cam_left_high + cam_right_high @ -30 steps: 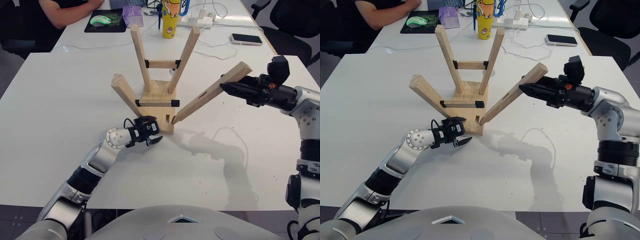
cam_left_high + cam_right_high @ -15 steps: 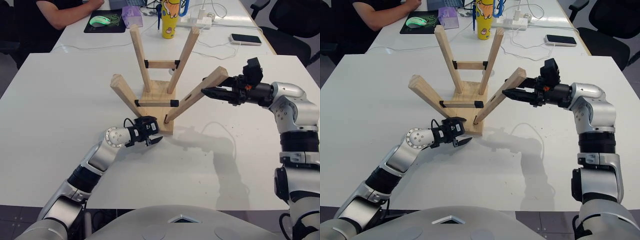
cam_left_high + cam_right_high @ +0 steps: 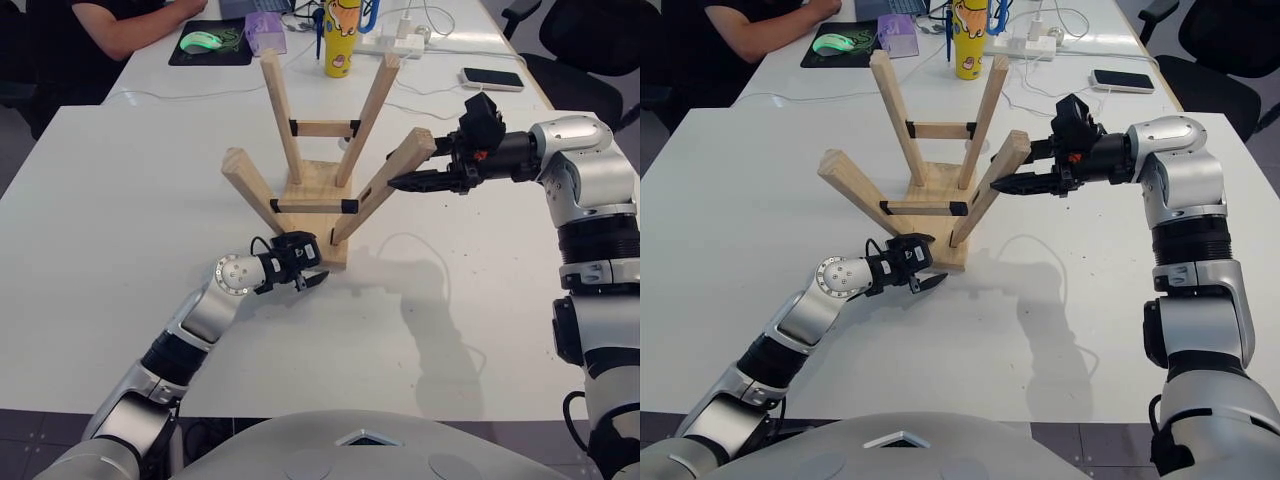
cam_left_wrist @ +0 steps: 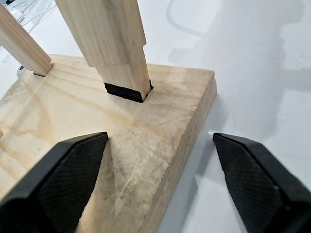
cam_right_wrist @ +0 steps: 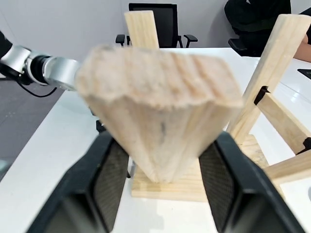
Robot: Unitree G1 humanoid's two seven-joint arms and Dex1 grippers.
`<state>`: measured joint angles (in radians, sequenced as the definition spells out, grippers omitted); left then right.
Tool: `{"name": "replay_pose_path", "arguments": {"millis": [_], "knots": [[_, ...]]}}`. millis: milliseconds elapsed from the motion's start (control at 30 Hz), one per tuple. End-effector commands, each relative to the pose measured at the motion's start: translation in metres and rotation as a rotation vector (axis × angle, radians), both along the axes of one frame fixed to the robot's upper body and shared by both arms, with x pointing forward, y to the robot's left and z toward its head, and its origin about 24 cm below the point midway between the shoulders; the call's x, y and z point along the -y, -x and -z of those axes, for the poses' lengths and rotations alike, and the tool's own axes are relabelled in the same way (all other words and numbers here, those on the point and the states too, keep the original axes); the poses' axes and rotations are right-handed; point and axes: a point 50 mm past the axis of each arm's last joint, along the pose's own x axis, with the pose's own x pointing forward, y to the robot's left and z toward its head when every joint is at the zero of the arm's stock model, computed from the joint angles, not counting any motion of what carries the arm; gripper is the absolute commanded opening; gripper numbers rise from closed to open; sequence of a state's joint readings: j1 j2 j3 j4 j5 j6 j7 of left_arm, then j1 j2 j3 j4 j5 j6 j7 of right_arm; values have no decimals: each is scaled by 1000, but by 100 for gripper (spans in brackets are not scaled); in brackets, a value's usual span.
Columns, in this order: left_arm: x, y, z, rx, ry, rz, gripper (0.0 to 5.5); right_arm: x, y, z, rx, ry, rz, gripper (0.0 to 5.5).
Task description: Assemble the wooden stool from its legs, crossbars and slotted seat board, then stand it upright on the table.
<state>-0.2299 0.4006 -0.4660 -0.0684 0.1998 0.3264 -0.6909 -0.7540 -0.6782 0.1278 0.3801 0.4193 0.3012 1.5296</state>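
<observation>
The stool is upside down on the tabletop point(image 3: 120, 220), with the slotted seat board point(image 3: 314, 182) lying flat and the legs pointing up. Two far legs point(image 3: 280, 110) stand tied by a crossbar point(image 3: 322, 128). A third leg point(image 3: 250, 190) leans out to the robot's left, and a second crossbar point(image 3: 312, 206) runs across the near side.

The action is on the fourth leg point(image 3: 375, 195). The right end effector point(image 3: 402, 180) is clamped on it just below its free upper end, one finger on each flat face. The leg slants down toward the board's near right corner. A grip that high gives leverage to swing the leg upright, I'd say.

The left wrist view shows the leg's notched foot in the dark slot point(image 4: 127, 92). How deep it sits can't be told.

The left end effector point(image 3: 308, 278) is low at that same corner, jaws spread wide and gripping nothing. One finger point(image 4: 63, 170) is over the board's face and the other is out over bare tabletop. It looks placed to pin the board so it won't slide or tip under the push.

By my reckoning this is seating the last leg. Flipping the stool upright is not yet done. The risk is the foot jamming at an angle or the board skidding.
</observation>
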Motion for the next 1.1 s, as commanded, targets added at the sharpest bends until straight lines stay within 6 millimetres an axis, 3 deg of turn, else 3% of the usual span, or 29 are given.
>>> {"name": "replay_pose_path", "arguments": {"millis": [33, 467, 733, 1100], "knots": [[-4, 6, 10, -57, -8, -34, 402, -2, 18, 48, -128, 118, 22, 207], [-2, 8, 12, -65, 7, -68, 402, -26, 30, 51, -105, 132, 22, 207], [-2, 10, 14, -76, 13, -87, 402, -31, 39, 52, -98, 102, 26, 207], [0, 10, 16, -85, -5, -60, 402, -39, 27, 56, -110, 68, 99, 207]]}}
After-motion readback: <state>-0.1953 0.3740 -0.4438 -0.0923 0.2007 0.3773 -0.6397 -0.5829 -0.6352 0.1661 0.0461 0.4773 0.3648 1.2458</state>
